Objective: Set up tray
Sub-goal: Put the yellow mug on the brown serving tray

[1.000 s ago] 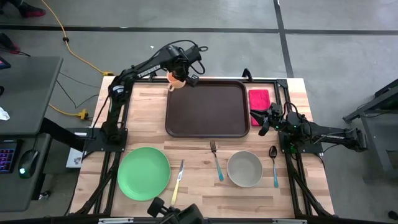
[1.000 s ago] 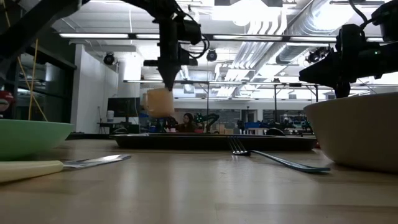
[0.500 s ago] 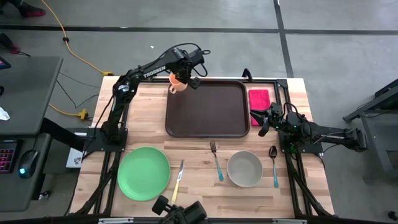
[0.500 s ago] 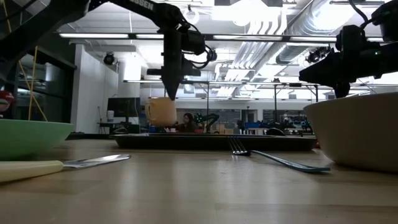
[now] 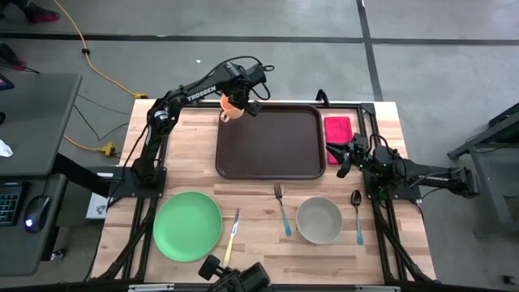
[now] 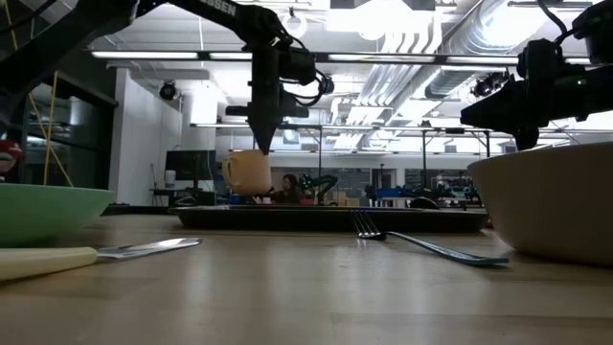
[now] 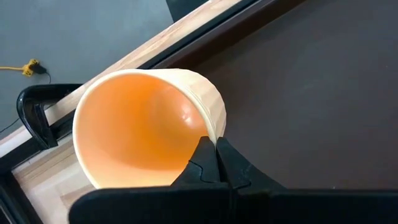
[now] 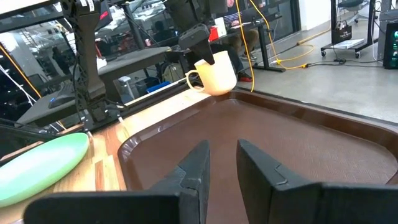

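Note:
The dark brown tray (image 5: 272, 142) lies at the far middle of the table and also shows in the right wrist view (image 8: 286, 143). My left gripper (image 5: 243, 101) is shut on a pale orange cup (image 5: 230, 106) over the tray's far left corner. The low view puts the cup (image 6: 247, 172) upright, held in the air above the tray's rim. My right gripper (image 5: 345, 158) is open and hangs still by the tray's right rim, near the red napkin (image 5: 338, 128). My left gripper pinches the cup's wall at the rim (image 7: 208, 127), one finger inside the cup and one outside. The fingers (image 6: 261, 134) come from above, pointing down. The cup stays upright below them, its handle (image 8: 194, 78) toward the table's near left.
Along the near part of the table lie a green plate (image 5: 187, 225), a knife (image 5: 233, 235), a fork (image 5: 282, 209), a cream bowl (image 5: 319, 220) and a spoon (image 5: 357, 215). Black clamps (image 7: 37, 115) sit on the far table edge behind the tray.
My left gripper has come down with the cup and shifted a little toward the near right, still shut on the rim. The cup now sits lower, still in the air above the tray. In the last half second it has held still.

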